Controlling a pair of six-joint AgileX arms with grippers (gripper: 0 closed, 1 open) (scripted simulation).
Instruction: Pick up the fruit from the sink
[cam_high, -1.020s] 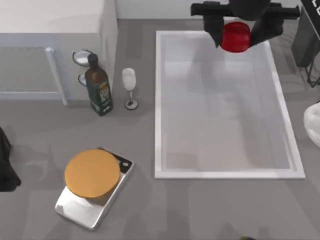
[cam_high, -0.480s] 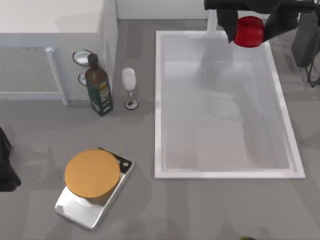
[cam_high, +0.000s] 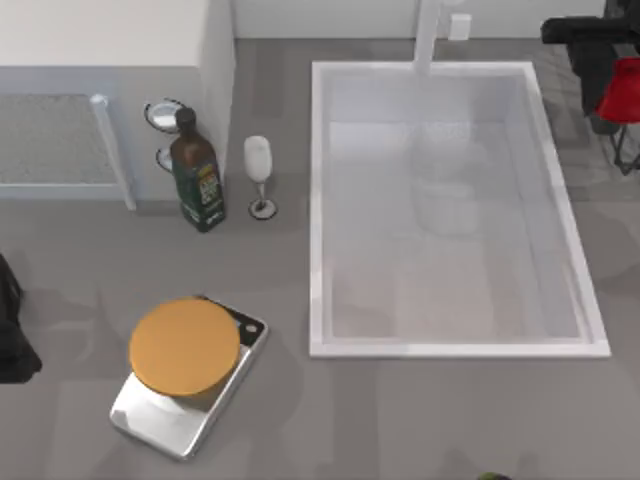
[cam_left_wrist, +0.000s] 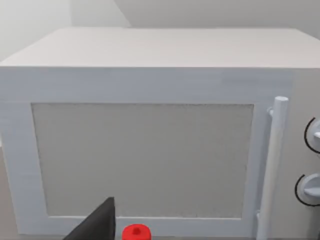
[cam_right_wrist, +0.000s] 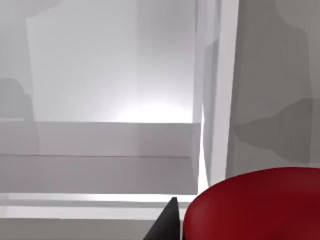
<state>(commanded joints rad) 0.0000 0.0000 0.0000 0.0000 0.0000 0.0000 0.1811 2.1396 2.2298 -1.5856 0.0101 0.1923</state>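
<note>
- Since a second ago the right gripper (cam_high: 612, 88) has carried the fruit (cam_high: 621, 100) from above the sink's far right corner out past the rim; it now hangs beyond the sink (cam_high: 318, 210) at the top view's right edge, over the grey table (cam_high: 400, 420).
- The fruit, red and glossy, is partly cut off by the top view's right edge; a dark finger (cam_high: 590, 70) lies against its left side, and the far side is out of sight.
- In the right wrist view the fruit (cam_right_wrist: 255, 205) sits just beside a dark fingertip (cam_right_wrist: 167, 222), touching or nearly so; the gripper is closed on it, with the sink's pale wall (cam_right_wrist: 215, 90) beyond.
- The sink basin is left bare, its white faucet post (cam_high: 428, 30) at the far rim.
- To the sink's left stand a wine glass (cam_high: 259, 170) and, just beside it, a dark bottle (cam_high: 196, 172), with the white microwave (cam_high: 100, 60) behind them.
- Nearer the front on the left, a silver scale (cam_high: 185, 405) bears an orange disc (cam_high: 184, 345).
- The left arm (cam_high: 12, 330) is parked at the table's left edge; its wrist view faces the microwave door (cam_left_wrist: 142, 160) with one dark finger (cam_left_wrist: 97, 225) in the foreground; I cannot tell how far that gripper is open.
</note>
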